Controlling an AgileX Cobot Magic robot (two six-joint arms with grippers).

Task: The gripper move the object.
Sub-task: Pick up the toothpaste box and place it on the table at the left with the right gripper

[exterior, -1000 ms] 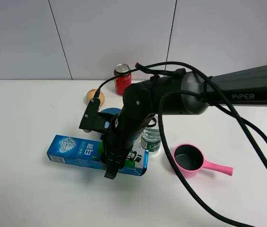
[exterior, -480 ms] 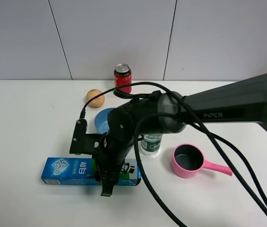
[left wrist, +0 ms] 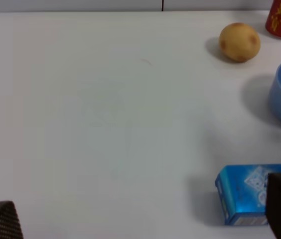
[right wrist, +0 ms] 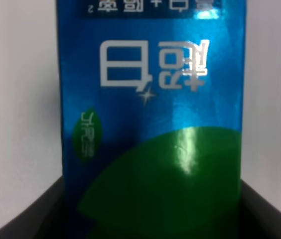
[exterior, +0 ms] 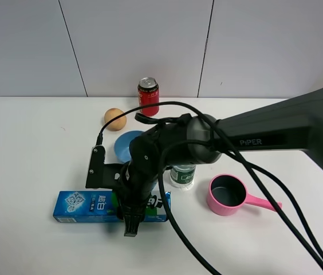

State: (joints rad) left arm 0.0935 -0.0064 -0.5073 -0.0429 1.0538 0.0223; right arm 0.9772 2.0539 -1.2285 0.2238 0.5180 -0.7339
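R gripper (exterior: 132,220) pinches toothpaste box (exterior: 81,206). Box lower left of centre, flat on table (exterior: 24,172); was tilted, higher 1 s ago, barely shifts since → move prob near done. L gripper (left wrist: 140,219) fingers spread.

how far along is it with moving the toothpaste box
Done: approach and grip; the right pincer straddles the toothpaste box at its green part, jaws closed on its long edges. In hand: the end of the move, with the box flat on the table. Left: letting go; no target shows.
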